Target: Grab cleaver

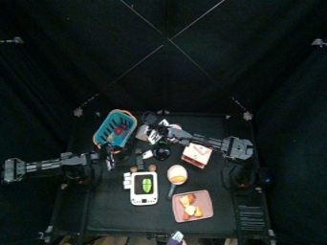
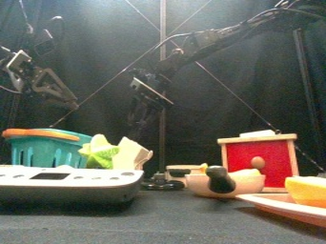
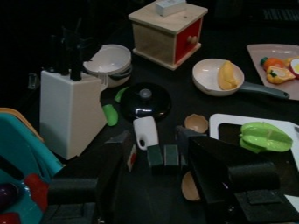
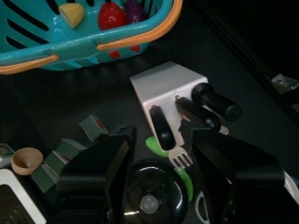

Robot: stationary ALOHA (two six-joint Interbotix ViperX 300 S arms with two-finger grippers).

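While open, right tool [image 4: 163, 149] overhangs knife block [image 4: 163, 87].

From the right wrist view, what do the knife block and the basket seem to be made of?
Knife block: probably painted wood or plastic; white, matte, flat-sided, with glossy black handles sticking out. Basket: likely plastic; teal slatted wall, smooth orange rim with slight shine.

Black-handled cleaver [image 4: 212, 101] stands blade-down in the white knife block [image 4: 170, 87]; handle protruding.
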